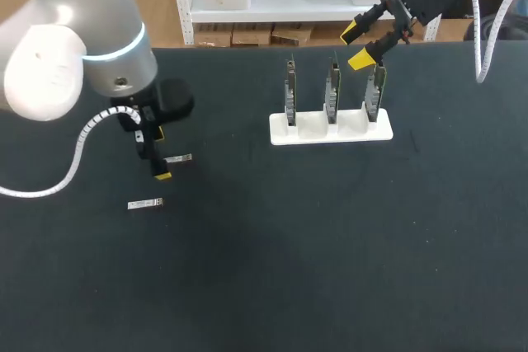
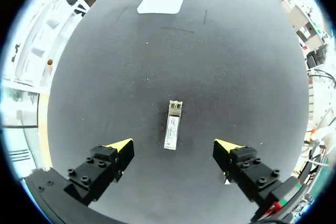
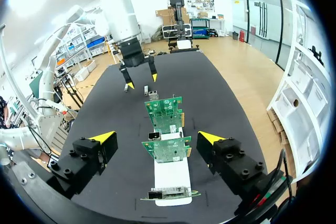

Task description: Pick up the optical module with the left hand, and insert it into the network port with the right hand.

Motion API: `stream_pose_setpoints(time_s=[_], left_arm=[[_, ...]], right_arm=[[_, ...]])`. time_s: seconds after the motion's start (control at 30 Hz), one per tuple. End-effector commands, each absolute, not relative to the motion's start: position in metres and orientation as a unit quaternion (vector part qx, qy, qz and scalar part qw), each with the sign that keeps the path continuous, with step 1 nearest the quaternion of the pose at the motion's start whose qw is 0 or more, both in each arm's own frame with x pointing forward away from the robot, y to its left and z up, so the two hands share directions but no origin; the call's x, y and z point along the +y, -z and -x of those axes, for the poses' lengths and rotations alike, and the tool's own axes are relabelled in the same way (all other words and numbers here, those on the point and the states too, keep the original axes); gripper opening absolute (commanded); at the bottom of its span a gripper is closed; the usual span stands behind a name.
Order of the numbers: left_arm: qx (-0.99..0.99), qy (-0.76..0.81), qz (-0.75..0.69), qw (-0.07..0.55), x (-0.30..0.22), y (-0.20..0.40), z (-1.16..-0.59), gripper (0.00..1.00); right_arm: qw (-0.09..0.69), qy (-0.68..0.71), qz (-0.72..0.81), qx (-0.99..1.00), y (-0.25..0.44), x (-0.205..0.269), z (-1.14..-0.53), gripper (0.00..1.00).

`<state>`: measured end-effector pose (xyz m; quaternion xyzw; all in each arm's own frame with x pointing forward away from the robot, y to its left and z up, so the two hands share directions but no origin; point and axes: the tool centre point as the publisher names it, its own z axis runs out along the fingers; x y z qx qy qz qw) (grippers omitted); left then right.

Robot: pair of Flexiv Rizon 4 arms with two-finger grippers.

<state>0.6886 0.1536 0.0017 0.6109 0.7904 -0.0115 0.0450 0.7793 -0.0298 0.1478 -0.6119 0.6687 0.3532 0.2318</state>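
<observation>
Two slim silvery optical modules, white labels, lying flat

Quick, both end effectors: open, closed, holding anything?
Left end effector: open, holding nothing; one optical module lies between its tips, not gripped.
Right end effector: open, holding nothing, above the upright boards.
</observation>
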Motion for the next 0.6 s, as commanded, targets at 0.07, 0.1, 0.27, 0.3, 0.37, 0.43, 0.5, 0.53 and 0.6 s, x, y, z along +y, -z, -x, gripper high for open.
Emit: stream_pose_setpoints(time_s=[0.07,0.1,0.27,0.3,0.37,0.43,0.5,0.53,0.6], left_arm=[[0.79,0.016,-0.611,0.046,0.153,0.002,-0.688,1.0],[0.79,0.016,-0.611,0.046,0.153,0.003,-0.687,1.0],[0.79,0.016,-0.612,0.042,0.154,0.007,-0.686,1.0],[0.79,0.017,-0.612,0.041,0.154,0.008,-0.686,1.0],[0.789,0.018,-0.613,0.04,0.153,0.009,-0.686,1.0],[0.789,0.019,-0.613,0.04,0.152,0.01,-0.686,1.0],[0.789,0.018,-0.612,0.042,0.152,0.01,-0.686,1.0],[0.789,0.018,-0.612,0.043,0.151,0.011,-0.686,1.0],[0.788,0.018,-0.614,0.043,0.15,0.013,-0.685,1.0]], right_arm=[[0.234,-0.352,0.611,0.669,-0.148,-0.03,-0.777,1.0],[0.234,-0.352,0.611,0.669,-0.148,-0.03,-0.777,1.0],[0.234,-0.352,0.611,0.669,-0.148,-0.03,-0.777,1.0],[0.234,-0.352,0.611,0.669,-0.148,-0.03,-0.777,1.0],[0.234,-0.352,0.611,0.669,-0.148,-0.03,-0.777,1.0],[0.234,-0.352,0.611,0.669,-0.148,-0.03,-0.777,1.0],[0.234,-0.352,0.611,0.669,-0.148,-0.03,-0.777,1.0],[0.234,-0.352,0.611,0.669,-0.148,-0.03,-0.777,1.0],[0.234,-0.352,0.611,0.669,-0.148,-0.03,-0.777,1.0]])
